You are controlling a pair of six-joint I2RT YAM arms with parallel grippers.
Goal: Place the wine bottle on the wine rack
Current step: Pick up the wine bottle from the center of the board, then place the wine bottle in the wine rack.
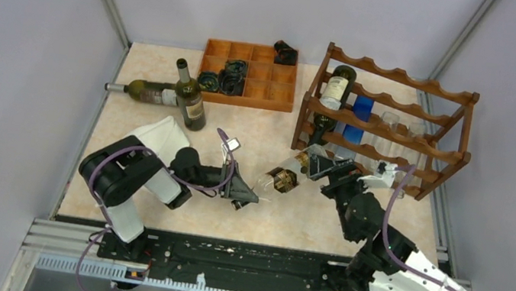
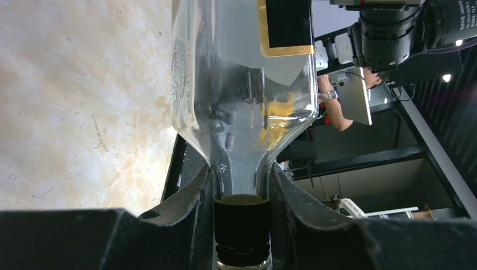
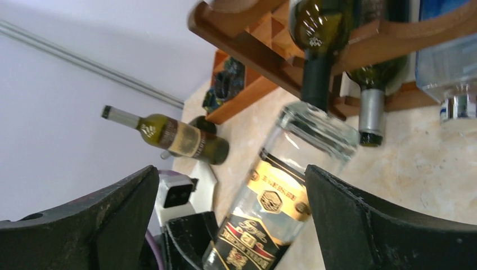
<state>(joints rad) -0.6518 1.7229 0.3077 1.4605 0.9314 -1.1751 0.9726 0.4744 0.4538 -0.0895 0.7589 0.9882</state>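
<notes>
The left gripper point(image 2: 241, 183) pinches the wine bottle point(image 2: 242, 84) by its neck. The right gripper point(image 3: 228, 185) is spread wide, with the bottle's base at its one o'clock, just below the wine rack point(image 1: 396, 76).

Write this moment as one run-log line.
left pincer: shut on clear bottle neck | right pincer: open near it | clear bottle: not on wine rack

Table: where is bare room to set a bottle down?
Free: the patch between compartment tray, standing green bottle and clear bottle; the strip between that bottle and the near edge. Crowded: before the wine rack, at the open right gripper.
</notes>
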